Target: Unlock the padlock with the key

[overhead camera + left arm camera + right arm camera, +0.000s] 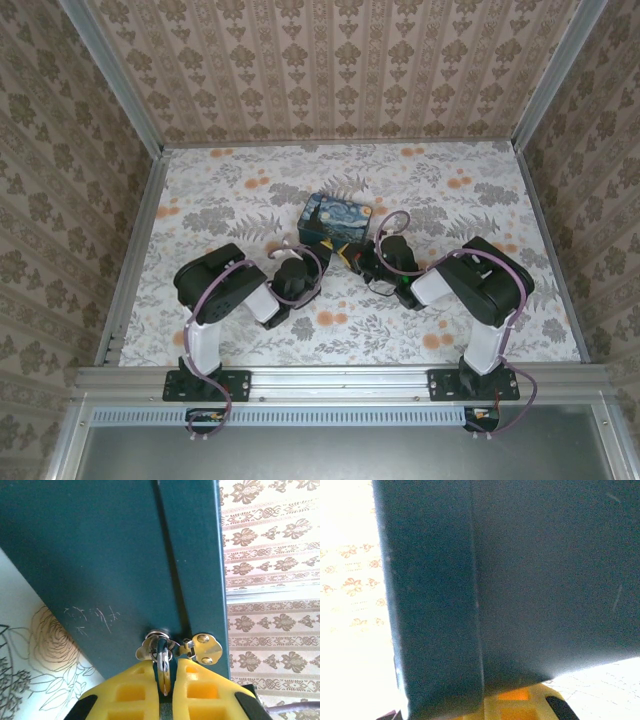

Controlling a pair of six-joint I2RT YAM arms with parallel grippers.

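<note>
My left gripper (165, 669) is pressed up to the teal side of the Starry Night tin (100, 555). Its yellow fingers (130, 690) are shut on a thin shiny metal piece, the padlock (163, 659), which hangs through the silver staple of the tin's hasp (204, 649). From above, the left gripper (312, 258) meets the tin (335, 220) at its near side. My right gripper (358, 256) is in front of the middle of the tin's near side. In the right wrist view the dark tin wall (520, 580) covers the jaws, leaving one yellow finger (520, 702) showing. The key is hidden.
The tin stands mid-table on a floral cloth (240, 190). Patterned walls (330, 60) enclose the back and both sides. An aluminium rail (340, 380) runs along the near edge by the arm bases.
</note>
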